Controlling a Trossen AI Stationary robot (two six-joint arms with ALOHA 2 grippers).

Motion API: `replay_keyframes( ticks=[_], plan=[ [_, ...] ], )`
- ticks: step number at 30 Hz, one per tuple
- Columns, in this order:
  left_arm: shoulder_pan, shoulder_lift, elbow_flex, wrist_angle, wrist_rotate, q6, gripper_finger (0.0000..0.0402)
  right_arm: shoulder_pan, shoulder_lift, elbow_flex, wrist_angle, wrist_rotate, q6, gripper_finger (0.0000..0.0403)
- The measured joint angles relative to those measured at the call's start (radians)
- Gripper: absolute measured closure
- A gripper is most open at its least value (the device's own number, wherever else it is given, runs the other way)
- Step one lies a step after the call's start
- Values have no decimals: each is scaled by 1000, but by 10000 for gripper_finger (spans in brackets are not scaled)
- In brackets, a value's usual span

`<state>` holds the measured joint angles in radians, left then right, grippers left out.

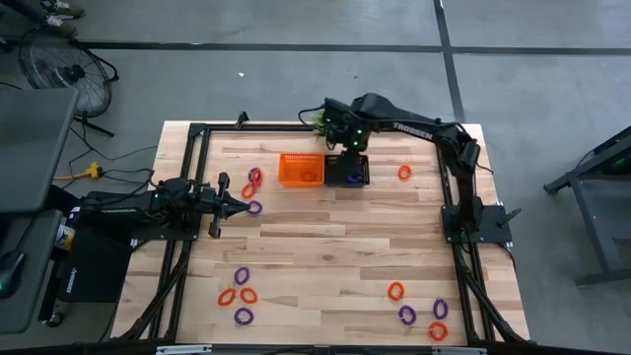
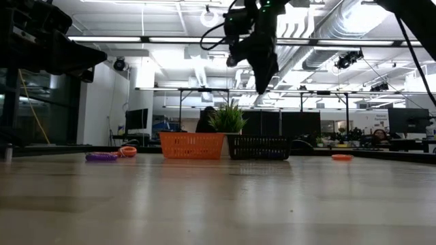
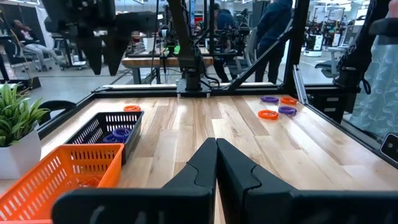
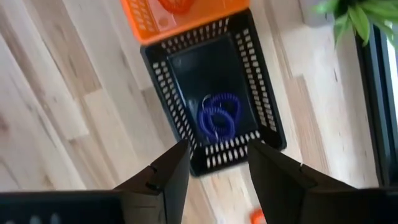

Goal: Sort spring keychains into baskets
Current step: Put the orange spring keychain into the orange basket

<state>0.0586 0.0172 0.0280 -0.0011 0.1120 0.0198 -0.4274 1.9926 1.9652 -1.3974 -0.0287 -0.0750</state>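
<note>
The right gripper (image 4: 214, 165) is hanging above the black basket (image 4: 264, 106) with its fingers parted and holding nothing; two purple spring keychains are lying inside that basket. The left gripper (image 3: 216, 163) is waiting raised over the table's left part, its fingers pressed together and empty, pointing toward the orange basket (image 1: 301, 170).

A possible risk: many keychains (image 1: 240, 295) are still lying scattered near the front of the table, in mixed colours and close together, so a gripper may be catching two loops at once and dropping a wrong colour. The baskets are also touching side by side, so a release slightly off may be landing in the neighbour.

The right wrist view is showing the purple coils inside the black basket clearly, while the low view is showing the basket walls and the green plant (image 2: 229, 118) behind them. The high view alone is giving all the scattered groups.
</note>
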Motion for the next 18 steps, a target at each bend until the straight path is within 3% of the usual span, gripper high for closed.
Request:
replay_keyframes(
  ticks=[5, 10, 18],
  plan=[
    [0, 0, 0, 0, 0, 0, 401, 0, -85, -124, 9, 2, -1, 246],
    [0, 0, 0, 0, 0, 0, 401, -13, -250, -419, 157, -4, 68, 245],
    [0, 0, 0, 0, 0, 0, 401, -72, -466, -814, 341, 5, 312, 246]
  ],
)
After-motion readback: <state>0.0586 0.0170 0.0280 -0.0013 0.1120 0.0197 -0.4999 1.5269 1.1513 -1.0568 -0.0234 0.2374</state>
